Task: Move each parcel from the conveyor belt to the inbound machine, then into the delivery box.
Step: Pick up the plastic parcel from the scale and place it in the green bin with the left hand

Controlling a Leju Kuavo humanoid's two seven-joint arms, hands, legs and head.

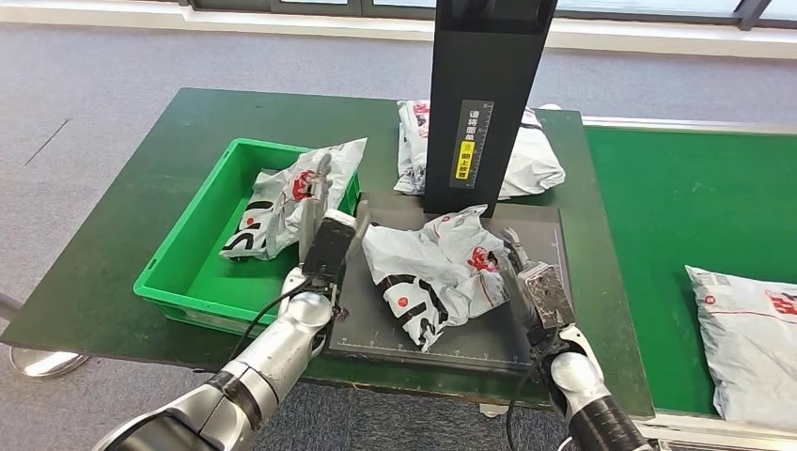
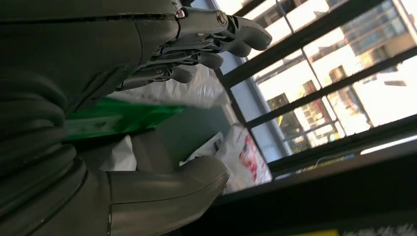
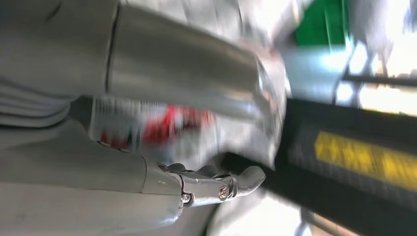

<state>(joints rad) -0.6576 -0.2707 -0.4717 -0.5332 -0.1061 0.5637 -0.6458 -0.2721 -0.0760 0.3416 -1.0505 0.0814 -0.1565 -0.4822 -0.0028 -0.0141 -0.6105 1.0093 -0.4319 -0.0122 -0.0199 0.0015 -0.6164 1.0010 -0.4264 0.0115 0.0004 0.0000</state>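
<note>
Green table: crumpled white parcel with red-black print between empty, spread left hand and right hand.

The right hand, thumb and fingers apart, lies against a crumpled white parcel with red print, blurred; just beyond stands a black post bearing a yellow label

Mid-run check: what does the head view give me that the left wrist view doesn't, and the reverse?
Head view alone: the right robot hand beside the parcel on the scanner plate, and a parcel on the conveyor belt. Left wrist view alone: bright windows behind the table. Both: the left robot hand, open, and the green delivery box.
</note>
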